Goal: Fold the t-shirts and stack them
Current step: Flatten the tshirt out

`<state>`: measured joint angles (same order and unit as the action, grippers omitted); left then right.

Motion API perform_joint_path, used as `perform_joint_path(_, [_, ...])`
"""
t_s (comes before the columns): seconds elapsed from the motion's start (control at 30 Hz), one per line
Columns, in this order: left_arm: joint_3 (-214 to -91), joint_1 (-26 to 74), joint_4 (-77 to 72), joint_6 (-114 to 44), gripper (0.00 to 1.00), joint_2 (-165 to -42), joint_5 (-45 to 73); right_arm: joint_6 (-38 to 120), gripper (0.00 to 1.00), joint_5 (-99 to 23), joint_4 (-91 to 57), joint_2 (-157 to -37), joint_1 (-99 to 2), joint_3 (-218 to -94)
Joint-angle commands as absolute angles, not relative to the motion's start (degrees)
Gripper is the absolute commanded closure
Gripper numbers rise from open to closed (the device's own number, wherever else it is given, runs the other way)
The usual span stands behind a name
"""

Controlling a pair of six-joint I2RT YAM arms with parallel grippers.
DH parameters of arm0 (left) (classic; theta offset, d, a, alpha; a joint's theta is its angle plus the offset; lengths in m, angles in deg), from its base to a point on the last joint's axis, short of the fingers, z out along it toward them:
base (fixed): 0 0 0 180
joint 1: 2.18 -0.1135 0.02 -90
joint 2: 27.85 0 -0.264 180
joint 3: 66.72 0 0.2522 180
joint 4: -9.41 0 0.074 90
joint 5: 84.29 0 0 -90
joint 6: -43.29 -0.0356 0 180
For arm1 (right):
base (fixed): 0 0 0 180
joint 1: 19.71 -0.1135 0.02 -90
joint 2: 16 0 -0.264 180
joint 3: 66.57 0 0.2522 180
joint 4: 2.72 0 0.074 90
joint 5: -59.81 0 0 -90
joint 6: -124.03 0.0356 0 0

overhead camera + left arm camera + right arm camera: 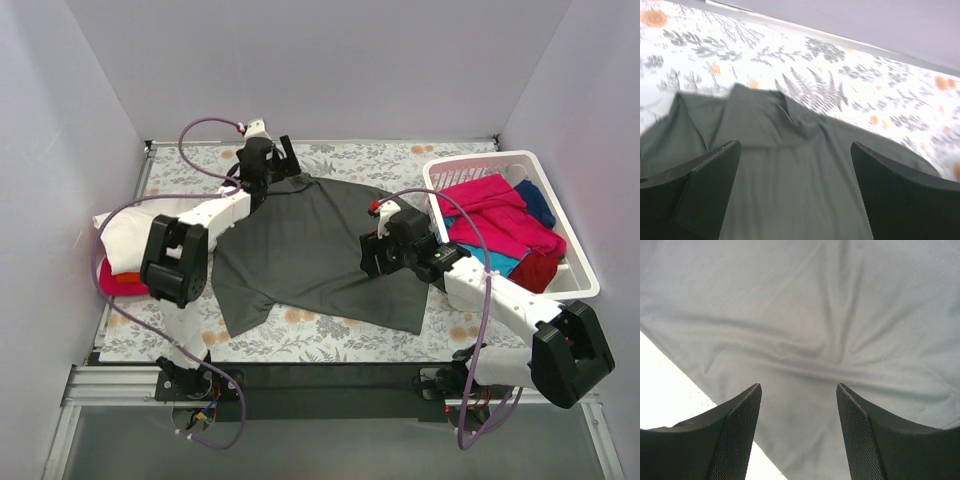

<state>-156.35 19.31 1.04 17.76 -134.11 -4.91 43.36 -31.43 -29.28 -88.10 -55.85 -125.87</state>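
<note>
**Task progress, mid-sequence.** The soft dark grey cloth t-shirt (310, 250) lies spread, face-flat and slightly askew, in the middle of the floral-print table cover (330, 335). Its collar points to the left and no fold is made in it yet.

Your left gripper (288, 152) hangs above the far sleeve with its jaws wide apart and nothing between them; the left wrist view shows that sleeve below the black fingers (715, 175). Your right gripper (375, 252) sits over the shirt's right side, also parted and holding nothing — the right wrist view shows only wrinkled grey cloth beneath it.

Done, by the look of it: a small pile at the left edge, a folded white t-shirt (130, 232) resting on an orange one, with a pink-red one (118, 285) at the bottom.

Left to do: the grey shirt, then the crumpled contents of the white slatted plastic basket (480, 162) at the right — a magenta pink shirt (490, 205), a navy blue one (540, 200), a teal one (495, 258) and a maroon one (535, 270). You are likely under halfway.
</note>
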Motion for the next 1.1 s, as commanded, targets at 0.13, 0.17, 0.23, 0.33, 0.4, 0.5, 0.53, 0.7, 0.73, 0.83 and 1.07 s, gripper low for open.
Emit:
perform_joint_path(0.13, [-178.3, 15.8, -7.0, 11.0, 0.18, -151.3, -7.9, 43.1, 0.44, -31.1, -29.3, -83.8, -56.3, -124.8])
perform_joint_path(0.17, [-179.5, 15.3, -7.0, 10.7, 0.18, -153.7, -7.4, 43.0, 0.44, -31.1, -29.3, -83.2, -56.4, -124.5])
perform_joint_path(0.23, [-181.5, 14.3, -7.1, 9.3, 0.24, -155.7, -6.9, 42.8, 0.44, -30.8, -29.3, -83.1, -56.4, -124.3])
perform_joint_path(0.33, [-185.3, 13.6, -7.9, 7.8, 0.28, -159.4, -5.9, 42.6, 0.44, -31.1, -29.3, -83.0, -56.4, -124.2])
perform_joint_path(0.4, [-187.3, 13.6, -8.2, 6.1, 0.31, -161.7, -4.8, 42.6, 0.44, -31.4, -29.1, -83.4, -56.4, -124.5])
perform_joint_path(0.5, [-188.9, 13.6, -8.3, 4.7, 0.36, -163.9, -5.0, 42.5, 0.44, -31.9, -29.1, -83.9, -56.4, -124.9])
perform_joint_path(0.53, [-189.2, 13.6, -8.4, 4.2, 0.38, -164.3, -4.9, 42.6, 0.44, -31.9, -29.1, -84.0, -56.4, -124.9])
perform_joint_path(0.7, [-190.8, 13.5, -8.9, 1.8, 0.47, -166.1, -3.5, 42.9, 0.44, -32.0, -29.0, -83.8, -56.4, -124.5])
perform_joint_path(0.73, [-191.0, 13.5, -9.3, 1.7, 0.48, -166.4, -3.2, 43.0, 0.44, -32.0, -29.0, -83.7, -56.4, -124.5])
perform_joint_path(0.83, [-190.8, 13.6, -9.9, 1.5, 0.53, -166.7, -4.0, 43.3, 0.44, -32.1, -29.0, -83.7, -56.4, -124.5])
perform_joint_path(1.07, [-191.0, 13.5, -10.0, 0.1, 0.78, -167.7, -4.5, 43.4, 0.44, -32.0, -29.0, -83.2, -56.4, -124.3])
